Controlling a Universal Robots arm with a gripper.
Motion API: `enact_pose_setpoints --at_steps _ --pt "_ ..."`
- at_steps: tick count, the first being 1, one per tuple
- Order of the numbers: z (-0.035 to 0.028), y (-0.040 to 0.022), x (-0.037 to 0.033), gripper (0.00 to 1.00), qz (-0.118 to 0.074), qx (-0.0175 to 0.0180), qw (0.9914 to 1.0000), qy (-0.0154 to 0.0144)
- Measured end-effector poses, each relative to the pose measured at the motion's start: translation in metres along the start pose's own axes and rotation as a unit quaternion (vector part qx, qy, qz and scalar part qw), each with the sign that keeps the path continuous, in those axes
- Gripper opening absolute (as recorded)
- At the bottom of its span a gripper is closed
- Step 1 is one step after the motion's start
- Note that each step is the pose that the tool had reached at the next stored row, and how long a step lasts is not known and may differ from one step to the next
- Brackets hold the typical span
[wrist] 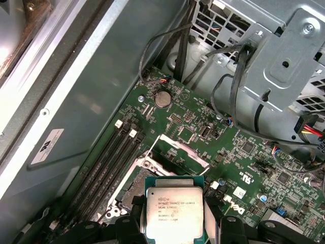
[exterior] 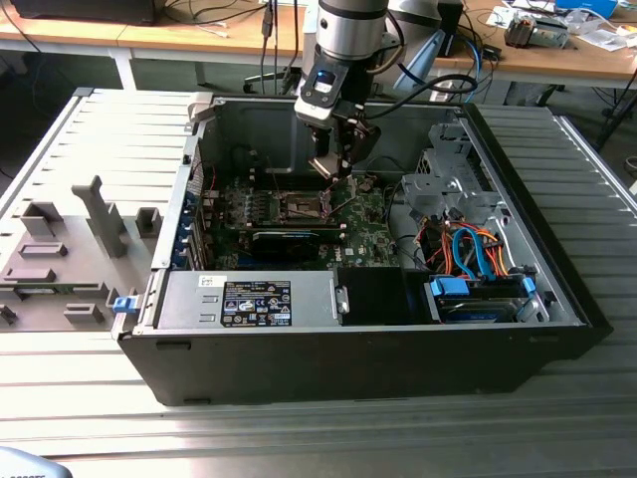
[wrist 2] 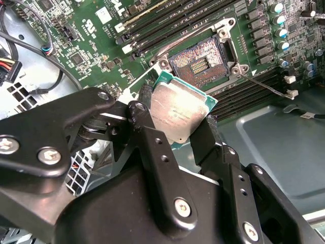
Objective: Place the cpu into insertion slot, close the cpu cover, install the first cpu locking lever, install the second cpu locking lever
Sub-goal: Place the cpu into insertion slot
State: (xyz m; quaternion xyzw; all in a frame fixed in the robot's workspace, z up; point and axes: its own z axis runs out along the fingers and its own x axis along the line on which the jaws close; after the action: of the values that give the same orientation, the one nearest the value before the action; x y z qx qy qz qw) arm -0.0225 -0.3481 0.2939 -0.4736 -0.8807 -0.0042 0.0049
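The room's back edge is a row of wooden desks [exterior: 199, 40] strewn with cables, and in front of them a ribbed grey metal table [exterior: 90, 418] carries everything else. On it lies an open black computer case [exterior: 348, 368], with a grey moulded fixture tray [exterior: 60, 269] beside it at the exterior view's left. Inside the case sit a grey labelled power supply [exterior: 249, 299], a metal drive cage [exterior: 448, 179] and a tangle of orange and blue cables [exterior: 473, 249]. The green motherboard [exterior: 368, 234] covers the case floor. The arm [exterior: 348, 30] reaches down from above, and its gripper [wrist 2: 175, 119] is clenched on the cpu [wrist 2: 177, 112], one black finger [wrist 2: 139, 114] on each side of the plate (metal lid towards both wrist cameras). The cpu hangs tilted above the board, near the insertion slot [wrist 2: 200, 60] but not seated in it. The slot's contacts lie bare, and the cpu cover [wrist: 180, 150] stands lifted off it.
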Motion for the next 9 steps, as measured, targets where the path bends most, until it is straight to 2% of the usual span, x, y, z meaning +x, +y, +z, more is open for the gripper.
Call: enact_pose_setpoints --at_steps 9 --pt "0.0008 0.0000 0.0000 0.55 0.003 0.0000 1.00000 0.0000"
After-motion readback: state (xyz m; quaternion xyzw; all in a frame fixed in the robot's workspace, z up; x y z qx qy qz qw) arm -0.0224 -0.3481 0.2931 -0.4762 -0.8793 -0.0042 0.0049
